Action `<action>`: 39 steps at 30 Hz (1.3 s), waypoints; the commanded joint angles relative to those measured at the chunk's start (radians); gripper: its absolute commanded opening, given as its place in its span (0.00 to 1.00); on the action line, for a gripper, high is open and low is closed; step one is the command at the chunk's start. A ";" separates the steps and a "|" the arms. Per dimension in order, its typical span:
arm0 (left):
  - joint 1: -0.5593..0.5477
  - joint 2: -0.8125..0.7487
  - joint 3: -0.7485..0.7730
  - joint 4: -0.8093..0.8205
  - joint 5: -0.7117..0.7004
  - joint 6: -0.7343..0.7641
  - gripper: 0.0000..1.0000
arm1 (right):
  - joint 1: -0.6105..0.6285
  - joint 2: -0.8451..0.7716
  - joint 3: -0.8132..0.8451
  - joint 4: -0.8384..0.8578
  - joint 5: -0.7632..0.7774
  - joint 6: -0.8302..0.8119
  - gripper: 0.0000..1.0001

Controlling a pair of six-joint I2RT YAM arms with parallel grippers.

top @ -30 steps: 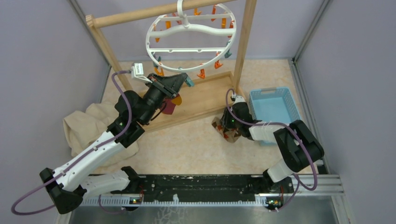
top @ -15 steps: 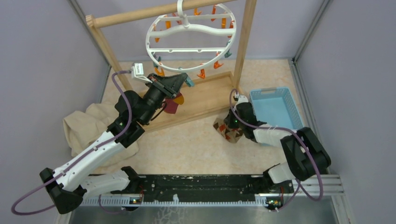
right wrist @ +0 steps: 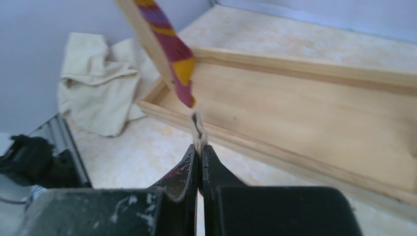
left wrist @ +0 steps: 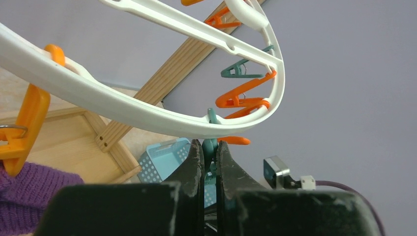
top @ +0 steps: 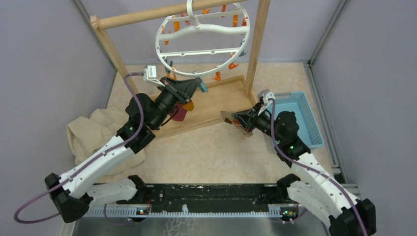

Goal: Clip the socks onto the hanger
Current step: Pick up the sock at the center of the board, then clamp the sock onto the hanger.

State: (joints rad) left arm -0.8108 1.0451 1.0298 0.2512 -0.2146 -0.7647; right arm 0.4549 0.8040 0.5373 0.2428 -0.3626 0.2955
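Maroon sock [right wrist: 172, 49] long axis near-vertical, tip down

Two socks [top: 179, 113] [top: 231, 119], one hanger [top: 201, 51], one basket [top: 306, 118]

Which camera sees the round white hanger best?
The top external view: the hanger shows its whole ring, hanging from the wooden bar. The left wrist view shows only part of its rim; the right wrist view shows none.

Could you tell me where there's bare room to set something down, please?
Widest bare patch: tabletop between the wooden base, beige cloth, black rail and right arm. The base's right half is bare too. Crowded: under the hanger, where the left gripper pinches a teal clip beside the maroon sock, and around the right gripper holding the brown sock.
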 commanded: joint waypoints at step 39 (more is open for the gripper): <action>-0.004 -0.009 0.001 0.076 0.349 0.073 0.00 | -0.108 0.667 0.496 1.476 -0.770 1.010 0.00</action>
State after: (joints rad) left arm -0.8013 1.0508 1.0351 0.3447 0.0341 -0.7052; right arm 0.3630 1.4364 0.9592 1.4563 -1.1469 1.1404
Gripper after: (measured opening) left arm 0.056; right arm 0.014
